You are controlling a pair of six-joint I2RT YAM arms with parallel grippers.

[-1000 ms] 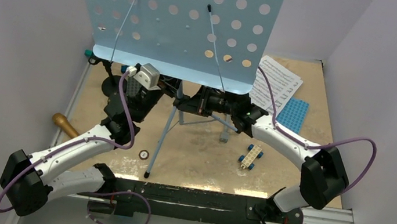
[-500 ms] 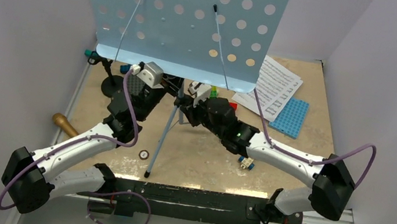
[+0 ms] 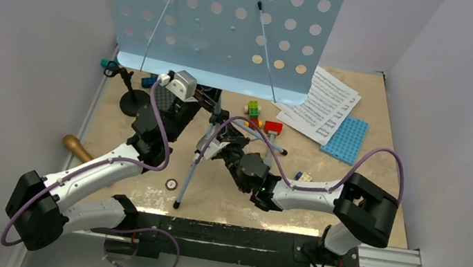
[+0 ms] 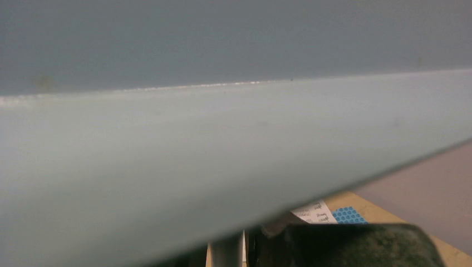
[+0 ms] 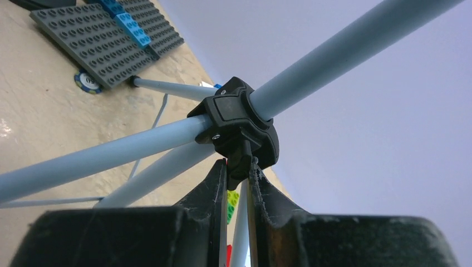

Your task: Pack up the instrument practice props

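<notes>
Music stand (image 3: 221,26) stands upright: light-blue perforated desk, two wire page-holders, tripod legs splayed. Right gripper (image 5: 237,169) is narrow, its fingers pinching the black knob under the stand's leg hub (image 5: 240,125). Left gripper (image 3: 186,102) sits under the desk's lower lip. Its claw is most likely holding something, and the left wrist view is mostly blurred blue panel. Desk top is cut off by the frame. Sheet music (image 3: 322,103) lies right of the stand, one corner behind the desk. Mic stand (image 3: 132,99) is left of it. Microphone (image 3: 78,147) is further left, partly behind the left arm.
</notes>
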